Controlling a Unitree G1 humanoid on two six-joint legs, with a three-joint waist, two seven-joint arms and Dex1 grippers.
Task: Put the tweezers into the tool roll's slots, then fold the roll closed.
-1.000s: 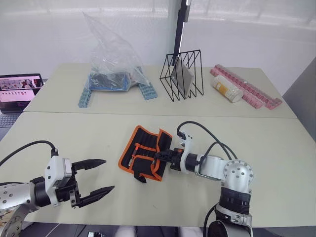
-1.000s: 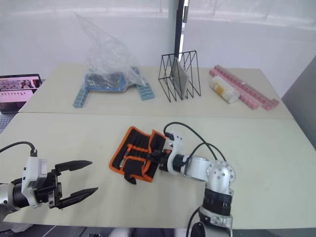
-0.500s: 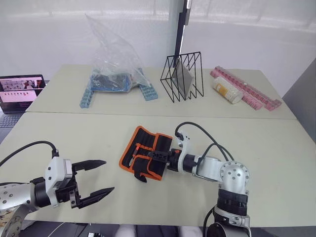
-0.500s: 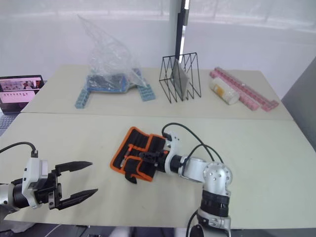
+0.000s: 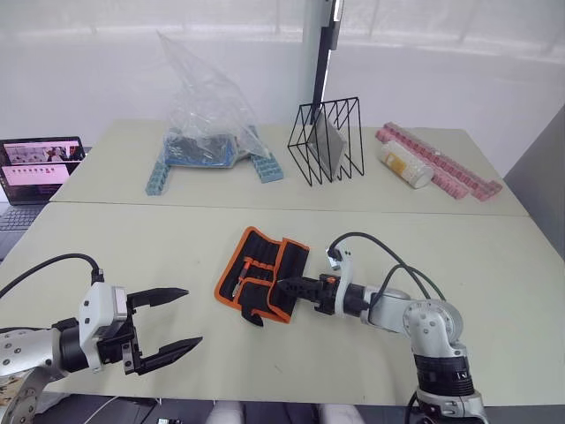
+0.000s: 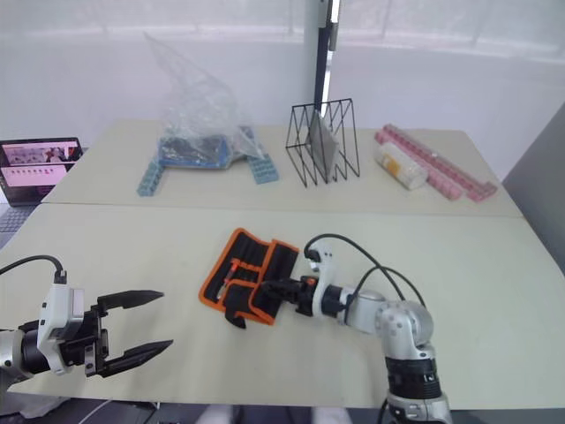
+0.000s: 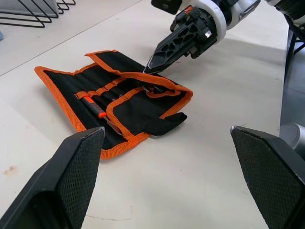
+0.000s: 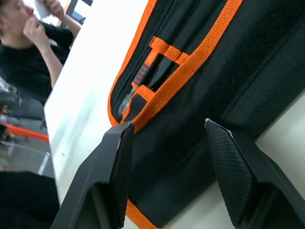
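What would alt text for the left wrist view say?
A black tool roll with orange edging lies partly folded on a pale table, the right pincer pointing at its top edge. The left pincer's two fingers stand wide apart in front.

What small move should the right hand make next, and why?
Probably close on the folded flap's edge and carry it further over. The right hand sits at the roll, fingers slightly apart and holding nothing. The roll is only partly folded, with the slots uncovered.
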